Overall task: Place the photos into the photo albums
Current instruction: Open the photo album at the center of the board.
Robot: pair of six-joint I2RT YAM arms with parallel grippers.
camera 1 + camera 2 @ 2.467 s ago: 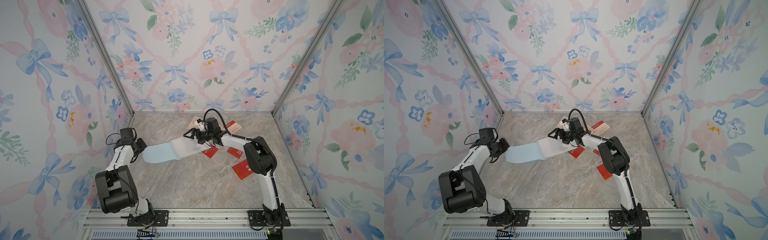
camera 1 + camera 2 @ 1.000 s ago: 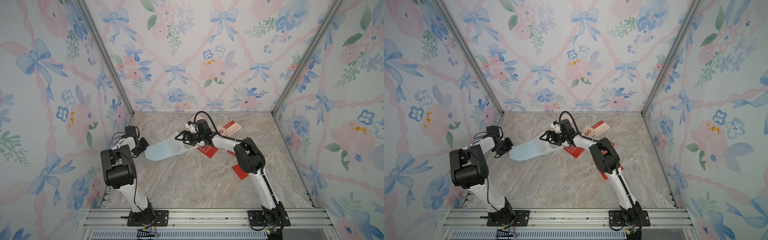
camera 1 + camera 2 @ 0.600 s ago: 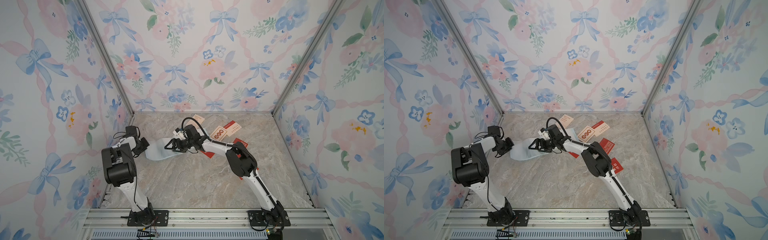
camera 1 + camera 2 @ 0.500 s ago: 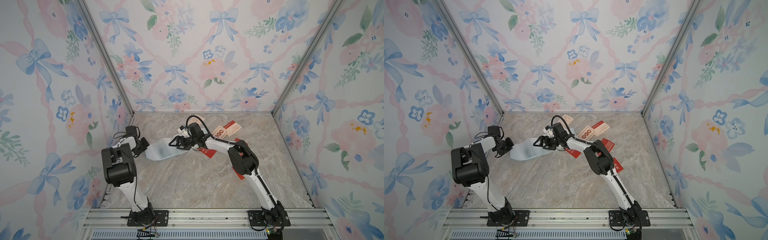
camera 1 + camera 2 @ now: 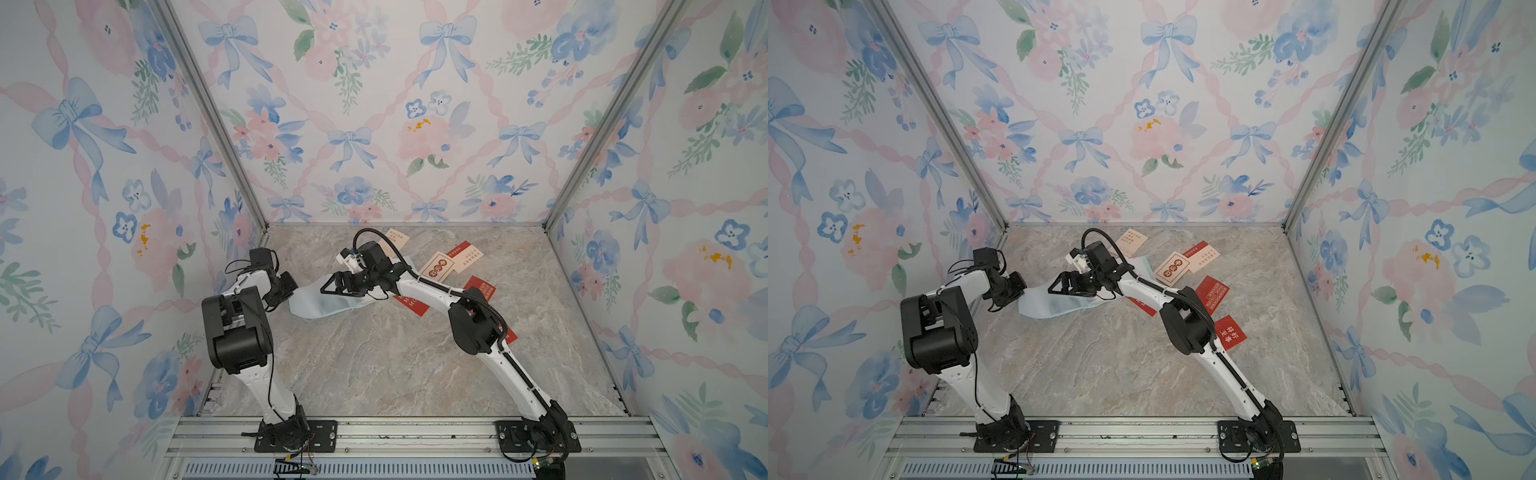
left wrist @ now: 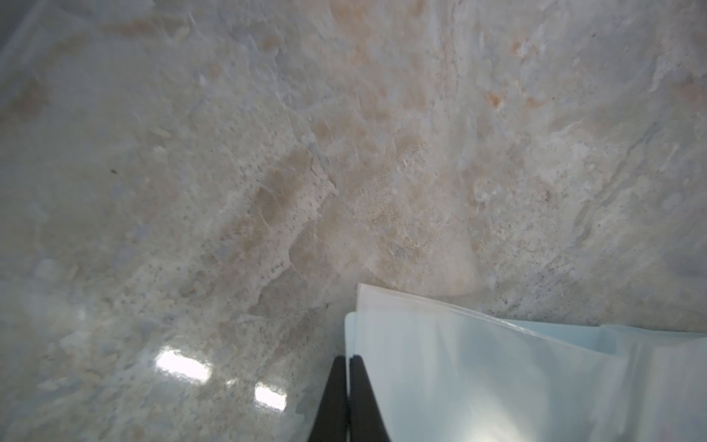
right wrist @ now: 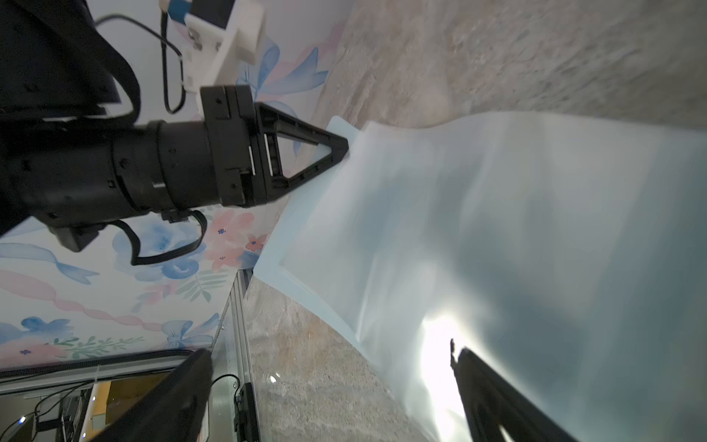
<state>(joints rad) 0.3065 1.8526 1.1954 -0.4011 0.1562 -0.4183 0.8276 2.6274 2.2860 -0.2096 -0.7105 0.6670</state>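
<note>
The photo album, pale blue with clear sleeve pages, lies open at the back left of the table. My left gripper is shut on the album's left corner, and the right wrist view shows it pinching that corner. My right gripper hovers open over the sleeve page, holding nothing. The photos lie to the right: cream cards, a cream and red one, and red cards, one of which lies by the right arm's elbow.
The floral side wall and its metal corner post stand close behind the left arm. A metal rail runs along the table's front edge. The marble tabletop lies between the arms' bases.
My right gripper has swung left from the album's right end to over its sleeve page, still open. The left gripper keeps its hold on the corner and has come down lower.
</note>
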